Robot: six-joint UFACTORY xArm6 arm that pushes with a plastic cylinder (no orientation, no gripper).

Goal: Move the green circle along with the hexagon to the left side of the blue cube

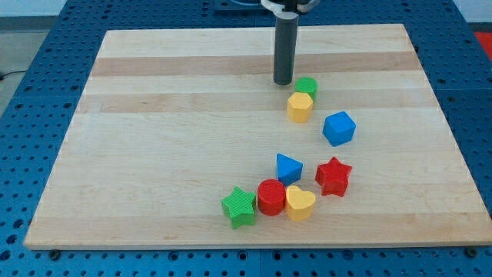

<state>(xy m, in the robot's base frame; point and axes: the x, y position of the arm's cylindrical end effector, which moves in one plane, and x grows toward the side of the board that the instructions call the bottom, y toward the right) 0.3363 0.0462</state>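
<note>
While the dark rod's tip (pixel 283 82) rests just left of the green circle block (pixel 307 86), seemingly touching, the yellow hexagon block (pixel 300 108) sits up-left of the blue cube (pixel 338 128); no fingers exist.

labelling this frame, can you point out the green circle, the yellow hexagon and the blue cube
green circle (pixel 307 85), camera view, on its top face
yellow hexagon (pixel 300 107), camera view, on its top face
blue cube (pixel 339 128), camera view, on its front face
</note>
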